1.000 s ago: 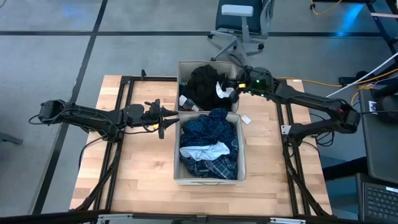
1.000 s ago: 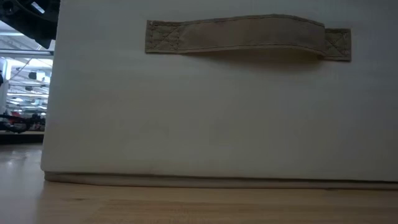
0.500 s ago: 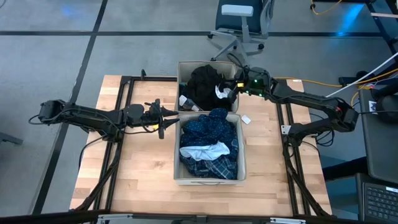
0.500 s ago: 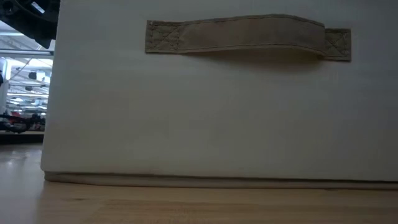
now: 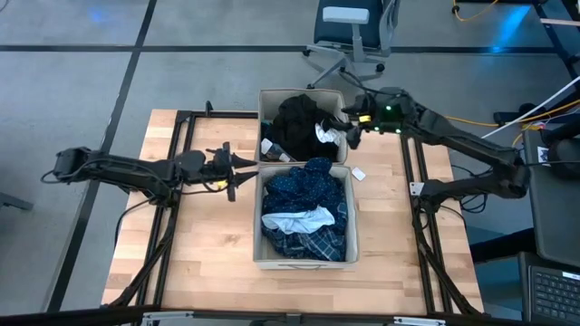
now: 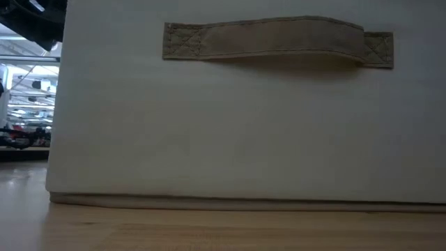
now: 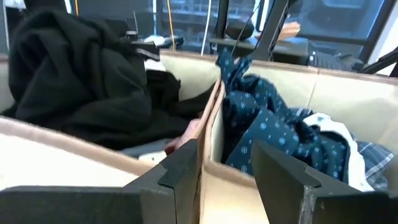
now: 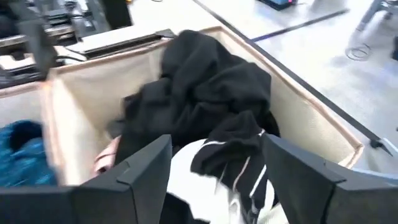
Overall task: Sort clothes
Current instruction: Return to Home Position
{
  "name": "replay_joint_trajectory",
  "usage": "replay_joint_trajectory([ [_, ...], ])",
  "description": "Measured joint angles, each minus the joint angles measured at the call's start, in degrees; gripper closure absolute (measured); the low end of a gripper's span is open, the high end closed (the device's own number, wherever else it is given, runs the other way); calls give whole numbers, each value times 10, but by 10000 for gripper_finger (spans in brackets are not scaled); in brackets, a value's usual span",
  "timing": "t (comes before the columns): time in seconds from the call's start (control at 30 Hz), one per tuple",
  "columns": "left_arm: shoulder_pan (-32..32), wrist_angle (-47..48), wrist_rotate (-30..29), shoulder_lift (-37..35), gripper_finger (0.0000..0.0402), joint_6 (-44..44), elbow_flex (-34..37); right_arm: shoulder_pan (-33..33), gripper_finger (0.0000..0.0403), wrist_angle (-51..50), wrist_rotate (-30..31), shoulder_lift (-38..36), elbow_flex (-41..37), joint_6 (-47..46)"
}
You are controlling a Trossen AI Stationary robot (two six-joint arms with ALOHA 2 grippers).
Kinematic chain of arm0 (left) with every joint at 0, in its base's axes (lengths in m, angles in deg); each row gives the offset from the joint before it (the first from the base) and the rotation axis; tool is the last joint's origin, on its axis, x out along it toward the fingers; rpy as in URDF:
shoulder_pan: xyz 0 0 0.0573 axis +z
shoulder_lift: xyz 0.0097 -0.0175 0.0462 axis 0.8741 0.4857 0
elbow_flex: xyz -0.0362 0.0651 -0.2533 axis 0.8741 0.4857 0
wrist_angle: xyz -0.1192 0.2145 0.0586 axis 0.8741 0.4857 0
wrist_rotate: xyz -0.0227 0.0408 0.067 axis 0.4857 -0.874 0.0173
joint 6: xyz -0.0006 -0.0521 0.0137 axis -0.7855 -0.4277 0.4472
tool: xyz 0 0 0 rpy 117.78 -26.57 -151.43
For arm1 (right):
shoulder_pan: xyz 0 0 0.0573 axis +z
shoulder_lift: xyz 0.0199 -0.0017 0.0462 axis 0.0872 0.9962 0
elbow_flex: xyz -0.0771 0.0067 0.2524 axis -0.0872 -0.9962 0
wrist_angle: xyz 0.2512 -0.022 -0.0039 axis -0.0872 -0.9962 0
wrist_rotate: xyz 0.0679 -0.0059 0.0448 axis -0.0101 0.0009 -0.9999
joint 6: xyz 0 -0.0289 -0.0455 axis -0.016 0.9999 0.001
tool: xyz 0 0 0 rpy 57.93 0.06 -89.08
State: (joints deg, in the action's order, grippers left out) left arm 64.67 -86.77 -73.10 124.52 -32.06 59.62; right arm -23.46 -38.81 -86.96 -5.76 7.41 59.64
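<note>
Two beige bins stand mid-table. The far bin (image 5: 265,109) holds a black garment (image 5: 297,122) (image 8: 205,81), a white top (image 5: 327,136) (image 8: 205,180) with a black striped piece lying on it, and a bit of pink (image 8: 106,160). The near bin (image 5: 350,217) holds a navy dotted garment (image 5: 304,186) (image 7: 273,118), white cloth (image 5: 294,220) and plaid (image 5: 308,243). My right gripper (image 5: 348,129) (image 8: 217,177) hangs open above the far bin's right side, over the white top. My left gripper (image 5: 239,172) (image 7: 227,171) is open, level, just left of the bins.
A small white scrap (image 5: 359,174) lies on the wood right of the bins. The low view is filled by the near bin's front wall and its handle (image 6: 279,42). Black rails (image 5: 172,181) run along both table sides. An office chair (image 5: 349,36) stands beyond the far edge.
My right gripper has opened over the far bin, let go of the white top, and risen, drawing back toward the table's right edge. The white top now lies on the black garment in the far bin.
</note>
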Motion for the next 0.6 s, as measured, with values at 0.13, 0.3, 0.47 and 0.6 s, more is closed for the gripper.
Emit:
replay_joint_trajectory([
  [0.13,0,25,0,-29,263,19,0,2,149,-29,-33,-50,-4,2],
  [0.3,1,67,0,-77,263,48,0,48,159,2,-43,-143,-88,6],
  [0.47,1,80,0,-105,263,79,1,116,164,118,-42,-223,-227,-8],
  [0.6,2,60,0,-121,263,81,22,163,164,209,-1,-278,-326,-38],
])
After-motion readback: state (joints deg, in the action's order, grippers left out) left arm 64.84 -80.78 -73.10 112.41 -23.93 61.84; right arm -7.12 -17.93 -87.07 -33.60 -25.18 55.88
